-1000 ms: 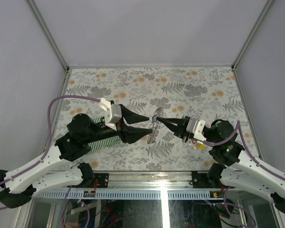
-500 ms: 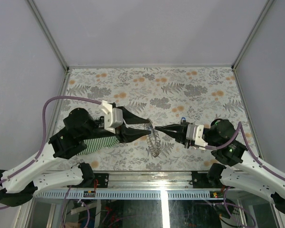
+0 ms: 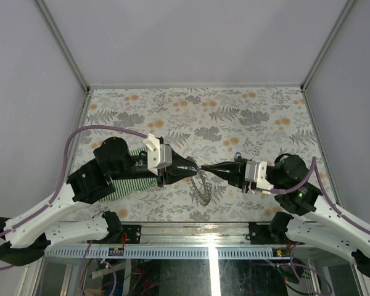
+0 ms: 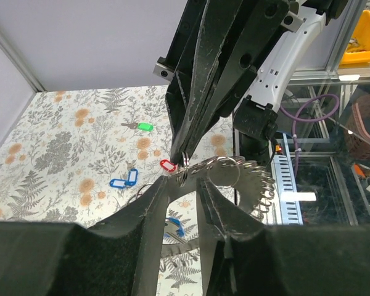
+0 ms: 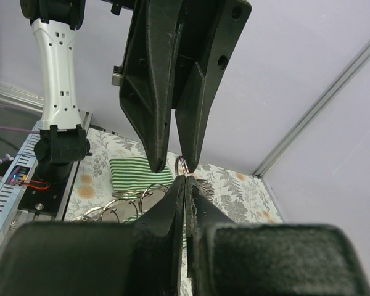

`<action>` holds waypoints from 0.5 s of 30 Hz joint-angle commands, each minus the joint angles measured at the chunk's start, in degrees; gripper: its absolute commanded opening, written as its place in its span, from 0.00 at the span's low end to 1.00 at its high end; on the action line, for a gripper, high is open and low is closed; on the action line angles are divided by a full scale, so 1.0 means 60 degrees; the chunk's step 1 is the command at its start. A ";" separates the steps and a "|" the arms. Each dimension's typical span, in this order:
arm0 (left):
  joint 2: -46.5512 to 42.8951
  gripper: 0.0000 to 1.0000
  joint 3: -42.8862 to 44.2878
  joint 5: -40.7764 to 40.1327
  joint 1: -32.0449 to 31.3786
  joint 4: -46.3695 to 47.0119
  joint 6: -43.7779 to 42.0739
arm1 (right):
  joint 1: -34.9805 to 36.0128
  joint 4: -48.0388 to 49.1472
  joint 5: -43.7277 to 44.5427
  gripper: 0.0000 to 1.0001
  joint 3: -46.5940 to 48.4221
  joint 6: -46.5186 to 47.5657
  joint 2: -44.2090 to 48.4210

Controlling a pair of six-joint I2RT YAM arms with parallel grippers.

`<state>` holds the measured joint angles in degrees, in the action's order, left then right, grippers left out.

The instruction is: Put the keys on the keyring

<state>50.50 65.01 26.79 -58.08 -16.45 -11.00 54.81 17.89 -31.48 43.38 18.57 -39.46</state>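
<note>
The silvery keyring hangs off the table between the two grippers, its coiled part showing in the left wrist view. My right gripper is shut on a small metal loop at the top of the keyring. My left gripper faces it tip to tip. Its fingers stand a narrow gap apart, with the keyring wire and that loop at the gap. Red, blue and green key tags lie on the table. Another blue tag shows below the left fingers.
A green striped cloth lies under the left arm, and it shows in the right wrist view. The flowered table cover ends at grey walls on three sides. A small yellow and red item sits under the right wrist.
The keyring has been lifted off the table and now hangs. Both grippers moved toward the near edge and closer together. The left fingers narrowed from about half open to a small gap.
</note>
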 commanded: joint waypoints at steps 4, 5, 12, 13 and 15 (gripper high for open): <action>0.0045 0.23 0.0366 -0.0141 -0.0037 0.0060 -0.0269 | 0.0040 0.0890 -0.0242 0.00 0.0682 -0.0174 -0.0093; 0.0040 0.22 0.0370 -0.0148 -0.0045 0.0073 -0.0267 | 0.0042 0.0873 -0.0256 0.00 0.0699 -0.0188 -0.0133; 0.0054 0.09 0.0381 -0.0195 -0.0036 0.0178 -0.0231 | 0.0036 0.0827 -0.0325 0.00 0.0681 -0.0212 -0.0213; 0.0049 0.04 0.0385 -0.0212 -0.0045 0.0187 -0.0231 | 0.0039 0.0840 -0.0343 0.00 0.0681 -0.0222 -0.0219; 0.0051 0.00 0.0383 -0.0238 -0.0045 0.0178 -0.0217 | 0.0043 0.0842 -0.0385 0.00 0.0705 -0.0261 -0.0244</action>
<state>50.94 65.65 26.55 -58.08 -16.80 -11.92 54.81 18.24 -32.53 44.21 17.96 -40.99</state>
